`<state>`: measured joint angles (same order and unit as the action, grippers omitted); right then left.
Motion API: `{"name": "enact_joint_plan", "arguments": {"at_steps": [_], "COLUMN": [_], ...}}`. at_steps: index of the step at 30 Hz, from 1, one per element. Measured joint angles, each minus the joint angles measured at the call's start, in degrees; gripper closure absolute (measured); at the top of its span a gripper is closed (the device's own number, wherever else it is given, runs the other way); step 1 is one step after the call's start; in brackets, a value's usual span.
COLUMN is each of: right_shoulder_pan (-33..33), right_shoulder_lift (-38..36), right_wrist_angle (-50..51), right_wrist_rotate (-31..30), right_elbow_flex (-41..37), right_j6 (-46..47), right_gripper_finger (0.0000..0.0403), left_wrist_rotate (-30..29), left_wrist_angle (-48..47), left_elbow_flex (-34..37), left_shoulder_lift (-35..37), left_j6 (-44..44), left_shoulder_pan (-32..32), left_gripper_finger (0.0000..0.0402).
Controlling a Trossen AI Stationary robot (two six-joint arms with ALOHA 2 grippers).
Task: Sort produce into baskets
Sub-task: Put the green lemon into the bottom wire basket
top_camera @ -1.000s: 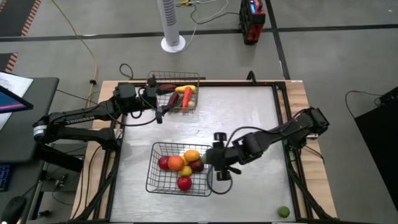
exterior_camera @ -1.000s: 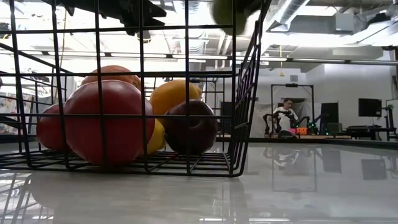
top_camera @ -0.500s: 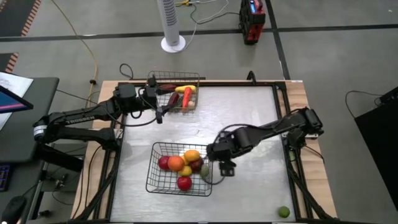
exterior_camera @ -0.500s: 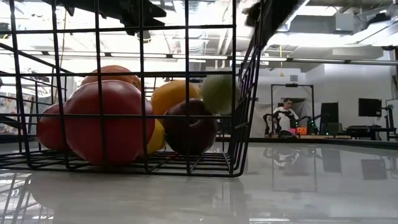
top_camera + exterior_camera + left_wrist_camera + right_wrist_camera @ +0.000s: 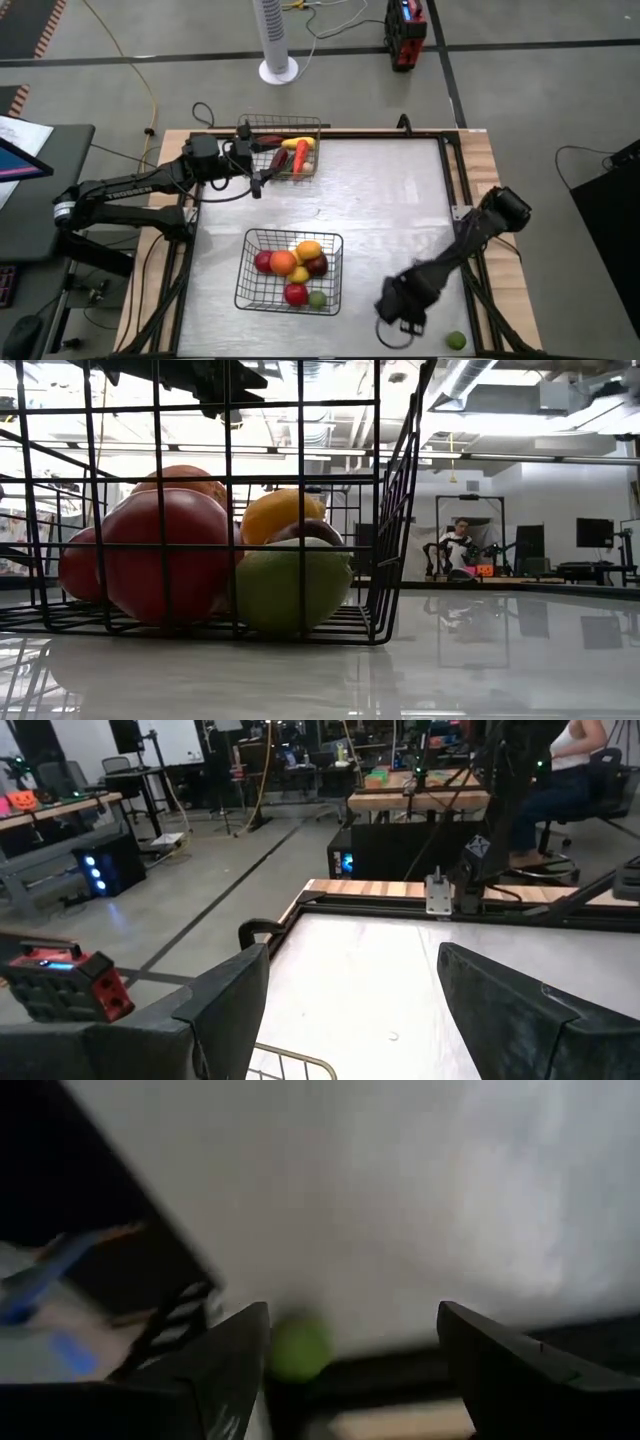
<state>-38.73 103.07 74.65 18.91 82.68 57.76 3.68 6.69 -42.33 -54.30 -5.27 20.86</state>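
The larger wire basket (image 5: 246,268) stands at the table's near middle with round produce in it: red, orange, yellow, dark red and a green one (image 5: 317,298), which lies in its near right corner and shows in front in the low view (image 5: 290,585). The smaller basket (image 5: 312,124) at the far left holds long red, dark red and yellow pieces. A small green round fruit (image 5: 456,341) lies on the table's near right corner, also in the right wrist view (image 5: 298,1348). My right gripper (image 5: 403,318) hangs open and empty left of it. My left gripper (image 5: 258,183) is open and empty beside the smaller basket.
Bare table top stretches between the baskets and across the right half. A dark frame rail (image 5: 462,190) runs along the table's right edge. A person sits far off in the room in the low view (image 5: 460,545).
My right gripper stood over the larger basket's right edge with the green fruit. The fruit has fallen into the basket and come to rest in its near right corner. The gripper has then swung toward the table's near right corner, toward the small green fruit there.
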Motion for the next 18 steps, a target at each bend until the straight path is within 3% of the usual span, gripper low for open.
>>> {"name": "enact_joint_plan", "arguments": {"at_steps": [7,12,18], "right_shoulder_pan": [-4.0,-6.5,-9.4], "right_shoulder_lift": [0.0,0.3,0.4], "right_wrist_angle": [-9.5,-9.7,-19.5], "right_wrist_rotate": [16.2,17.3,17.7], "right_elbow_flex": [-2.2,-2.9,-10.2], "right_j6": [19.8,21.8,23.6], "right_gripper_finger": [0.0085,0.0085,0.0085], "left_wrist_rotate": [0.0,0.0,0.0], "left_wrist_angle": [0.0,-1.5,-1.5], "left_elbow_flex": [0.0,0.0,0.0], "left_shoulder_lift": [0.0,0.0,0.0], "left_j6": [0.6,0.0,0.0], "left_shoulder_pan": [0.0,0.0,0.0], "left_gripper_finger": [0.0123,0.0123,0.0123]}}
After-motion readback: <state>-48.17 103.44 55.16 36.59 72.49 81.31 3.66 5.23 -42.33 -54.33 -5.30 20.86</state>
